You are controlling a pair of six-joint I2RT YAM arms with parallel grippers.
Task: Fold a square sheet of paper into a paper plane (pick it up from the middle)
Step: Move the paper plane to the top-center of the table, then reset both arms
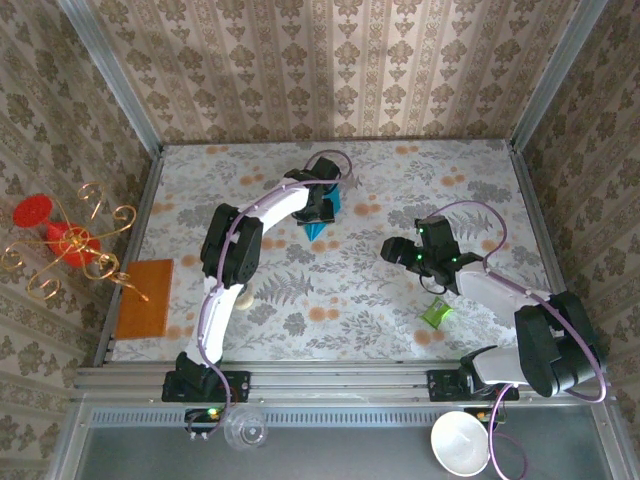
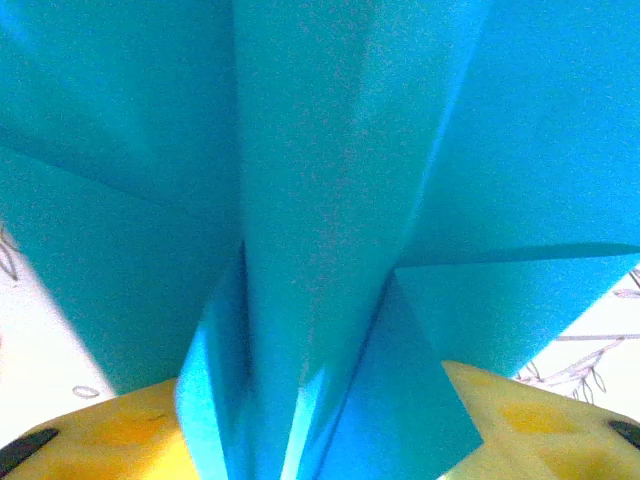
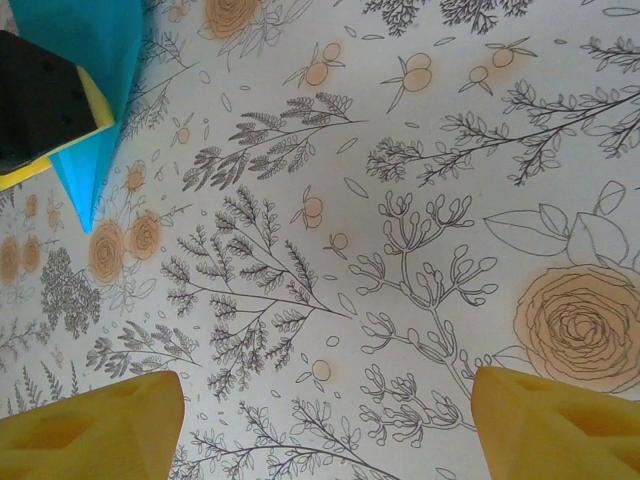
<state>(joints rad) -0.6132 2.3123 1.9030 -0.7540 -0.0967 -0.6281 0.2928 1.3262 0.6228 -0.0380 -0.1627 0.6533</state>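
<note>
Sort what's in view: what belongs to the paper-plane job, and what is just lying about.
Job in hand:
- folded teal-blue paper plane
- left gripper, at the plane
- right gripper, open, apart from it

Lying about:
- small green crumpled wrapper
- flat orange mat
- clear glass cup
- white bowl
- red-and-gold wire ornament

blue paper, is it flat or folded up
Folded: the paper plane shows a centre ridge and layered triangular flaps in the left wrist view, and a pointed tip in the right wrist view.
</note>
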